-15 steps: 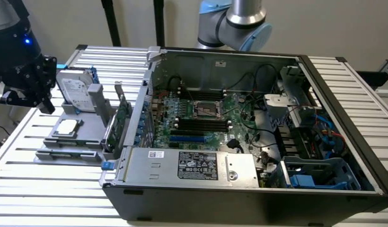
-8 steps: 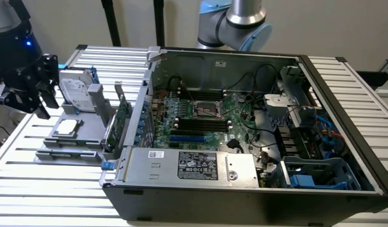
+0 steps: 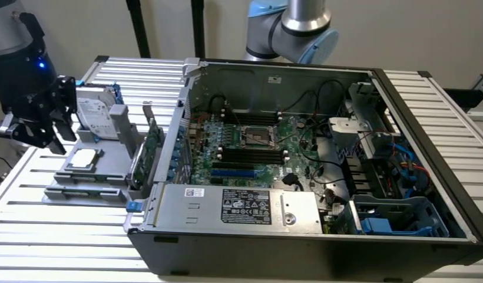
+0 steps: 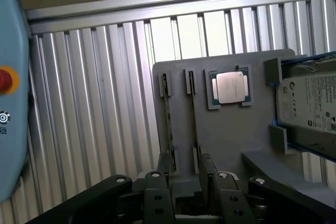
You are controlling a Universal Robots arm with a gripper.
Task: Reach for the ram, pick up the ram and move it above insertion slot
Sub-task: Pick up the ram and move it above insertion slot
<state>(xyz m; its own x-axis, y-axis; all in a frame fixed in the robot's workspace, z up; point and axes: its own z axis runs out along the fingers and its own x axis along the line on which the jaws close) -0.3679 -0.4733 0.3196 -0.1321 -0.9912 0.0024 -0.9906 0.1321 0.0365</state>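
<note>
Your gripper [image 4: 184, 176] hangs open and empty over the gray holder [image 4: 231, 140]. The ram [image 4: 168, 124] stands on edge in its slot, near the processor [image 4: 229, 87].

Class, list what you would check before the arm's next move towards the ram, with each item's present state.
1. Gripper open and empty: ok.
2. Gripper by the grey holder, not touching it: ok.
3. Ram standing on edge in its holder slot: ok.
4. Gripper centred over the ram: cannot tell.
5. Computer case open, memory slots exposed: ok.
</note>
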